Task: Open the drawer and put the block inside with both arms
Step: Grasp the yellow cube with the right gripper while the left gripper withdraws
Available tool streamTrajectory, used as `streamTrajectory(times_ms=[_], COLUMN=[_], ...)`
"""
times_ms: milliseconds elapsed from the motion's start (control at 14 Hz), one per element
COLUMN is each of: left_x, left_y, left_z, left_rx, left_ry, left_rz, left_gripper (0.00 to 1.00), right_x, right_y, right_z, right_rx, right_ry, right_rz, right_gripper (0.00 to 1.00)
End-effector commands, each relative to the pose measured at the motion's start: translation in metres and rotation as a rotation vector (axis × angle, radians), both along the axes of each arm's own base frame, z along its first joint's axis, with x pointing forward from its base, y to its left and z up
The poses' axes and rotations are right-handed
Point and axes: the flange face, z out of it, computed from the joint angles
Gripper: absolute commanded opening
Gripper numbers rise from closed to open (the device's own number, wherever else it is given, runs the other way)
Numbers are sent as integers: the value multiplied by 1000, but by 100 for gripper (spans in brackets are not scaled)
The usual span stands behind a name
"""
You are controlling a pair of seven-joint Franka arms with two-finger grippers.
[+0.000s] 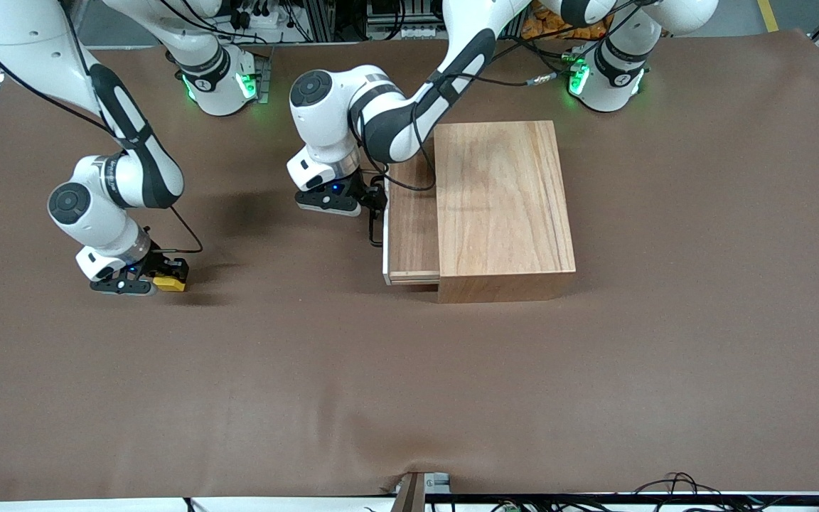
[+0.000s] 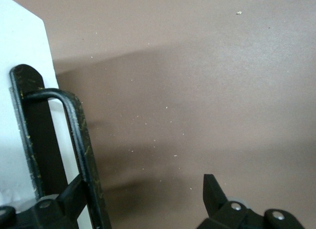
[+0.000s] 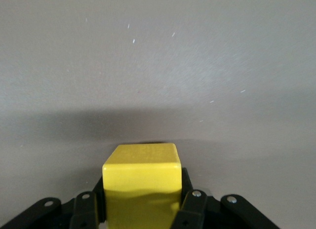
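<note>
The yellow block (image 1: 170, 283) (image 3: 141, 171) sits low at the brown cloth toward the right arm's end of the table, with my right gripper (image 1: 161, 279) (image 3: 142, 192) shut on it, one black finger against each side. The drawer (image 1: 413, 220) is pulled partly out of the light-wood box (image 1: 502, 206). My left gripper (image 1: 375, 203) (image 2: 143, 192) is at the drawer's white front panel (image 2: 22, 66). It is open: one finger (image 2: 69, 199) hooks by the black U-shaped handle (image 2: 79, 140), and the other finger (image 2: 215, 194) stands well apart over the cloth.
A brown cloth (image 1: 409, 384) covers the whole table, with open cloth between the block and the drawer. Both arm bases (image 1: 221, 82) (image 1: 605, 78) stand along the edge farthest from the front camera. Cables hang off the left arm over the box.
</note>
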Motion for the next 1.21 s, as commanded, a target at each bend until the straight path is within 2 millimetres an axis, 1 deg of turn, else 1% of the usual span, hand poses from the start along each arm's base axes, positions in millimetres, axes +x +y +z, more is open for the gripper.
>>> streamTrajectory(times_ms=[0,71,143,214,357,429,500,571,643,714,786,857,1000,1071,1143], left_x=[-6,-6,-7,-8,-8,-8,-11,-15,-16,-18,-17,-19,-13,-12,-9], left_y=[-11,-12,-14,-15,-16,-15,-18,-21,-21,-22,-21,-21,-16,-12,-7], left_z=[10,12,13,13,13,13,13,15,17,20,22,29,57,67,83], left_rx=[-58,-71,-79,-85,-85,-86,-93,-96,-101,-104,-98,-103,-114,-108,-111], left_ry=[-26,-31,-34,-35,-34,-36,-38,-39,-40,-38,-38,-41,-57,-51,-51], left_rz=[34,38,35,33,31,31,25,18,19,19,20,19,27,29,38], left_gripper=[100,100,100,100,100,100,100,100,100,100,100,100,100,100,100], right_x=[-9,-10,-10,-5,10,22,32,45,54,61,67,70,75,77,78], right_y=[-34,-47,-53,-55,-60,-64,-67,-69,-71,-71,-69,-69,-63,-59,-55], right_z=[48,53,59,66,96,117,138,162,182,194,202,211,217,219,220], right_rx=[-42,-47,-53,-57,-67,-68,-67,-70,-70,-68,-67,-68,-69,-70,-71], right_ry=[-23,-29,-39,-52,-22,25,69,84,91,97,98,95,83,80,77], right_rz=[59,69,84,93,92,86,88,85,78,73,73,70,77,83,89], right_gripper=[9,9,10,10,10,10,10,10,10,10,10,10,11,10,11])
